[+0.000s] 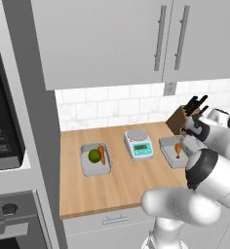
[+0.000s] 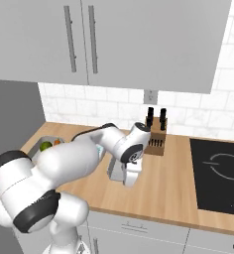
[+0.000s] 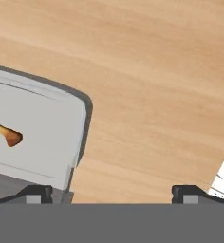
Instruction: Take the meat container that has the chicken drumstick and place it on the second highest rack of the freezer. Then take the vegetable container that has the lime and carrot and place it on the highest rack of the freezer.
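Observation:
The meat container (image 1: 169, 148) is a grey tray on the wooden counter, with the orange-brown chicken drumstick (image 1: 178, 150) lying in it. My gripper (image 3: 111, 194) hangs open just above the tray's right rim (image 3: 79, 137). One fingertip (image 3: 38, 193) is over the tray's corner and the other is over bare counter. In the right base view the hand (image 2: 130, 176) hides most of that tray. The vegetable container (image 1: 95, 160) sits further left, holding the dark-green lime (image 1: 94, 155) and the carrot (image 1: 102, 154). The freezer and its racks are out of view.
A white kitchen scale (image 1: 138, 144) stands between the two trays. A knife block (image 1: 184, 117) is at the back by the tiled wall. A black cooktop (image 2: 220, 173) lies to the right, and a black-fronted oven (image 1: 2, 131) to the left. Wall cabinets (image 1: 107, 39) hang overhead.

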